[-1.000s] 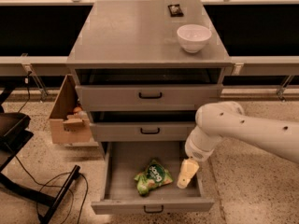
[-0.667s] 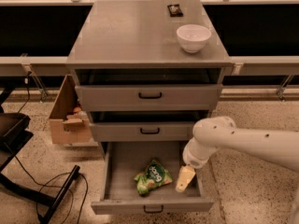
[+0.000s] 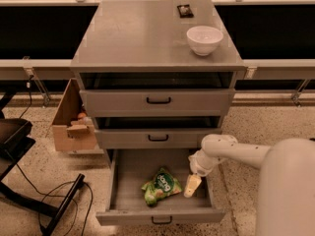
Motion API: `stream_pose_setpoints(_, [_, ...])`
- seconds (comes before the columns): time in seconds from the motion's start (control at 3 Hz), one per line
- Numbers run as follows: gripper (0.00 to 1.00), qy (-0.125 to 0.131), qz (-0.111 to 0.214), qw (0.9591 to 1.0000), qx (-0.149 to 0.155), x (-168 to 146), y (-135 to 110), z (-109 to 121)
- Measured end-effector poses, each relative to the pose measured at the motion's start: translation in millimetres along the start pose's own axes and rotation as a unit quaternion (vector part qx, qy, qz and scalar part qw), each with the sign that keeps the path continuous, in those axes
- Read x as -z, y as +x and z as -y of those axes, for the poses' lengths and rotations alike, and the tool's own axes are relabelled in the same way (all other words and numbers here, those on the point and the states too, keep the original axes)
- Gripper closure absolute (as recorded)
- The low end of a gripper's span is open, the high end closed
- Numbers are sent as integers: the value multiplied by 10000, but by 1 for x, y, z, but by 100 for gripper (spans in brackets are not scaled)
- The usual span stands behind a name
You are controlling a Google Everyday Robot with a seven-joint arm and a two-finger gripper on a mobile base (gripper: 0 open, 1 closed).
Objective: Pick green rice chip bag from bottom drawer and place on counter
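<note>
The green rice chip bag [image 3: 160,186] lies crinkled on the grey floor of the open bottom drawer [image 3: 129,181], near its middle front. My gripper [image 3: 192,185] hangs from the white arm into the right side of that drawer, just right of the bag and apart from it. The counter [image 3: 138,38] is the flat grey top of the cabinet above.
A white bowl [image 3: 204,39] and a small dark packet [image 3: 184,10] sit on the counter's right side. The two upper drawers are slightly ajar. A cardboard box [image 3: 73,122] stands left of the cabinet. Black chair legs and cables [image 3: 59,200] lie on the floor at left.
My arm has moved slightly to the left and lowered, so the gripper now reaches deeper into the right side of the bottom drawer. The bag has not moved.
</note>
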State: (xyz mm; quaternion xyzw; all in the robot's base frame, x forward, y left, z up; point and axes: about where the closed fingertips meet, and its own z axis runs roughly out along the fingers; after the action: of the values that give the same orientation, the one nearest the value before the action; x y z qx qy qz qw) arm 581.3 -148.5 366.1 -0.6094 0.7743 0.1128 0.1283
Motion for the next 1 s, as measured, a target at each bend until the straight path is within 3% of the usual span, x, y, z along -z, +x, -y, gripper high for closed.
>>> stream_pose_setpoints(0.33, [0,-786,33,9969,79,-93,26,7])
stream_pose_setpoints(0.67, [0,-783,34,9969,77,-94,25,6])
stream_pose_setpoints(1.0, [0,-644,189,9937,899,-130,2,16])
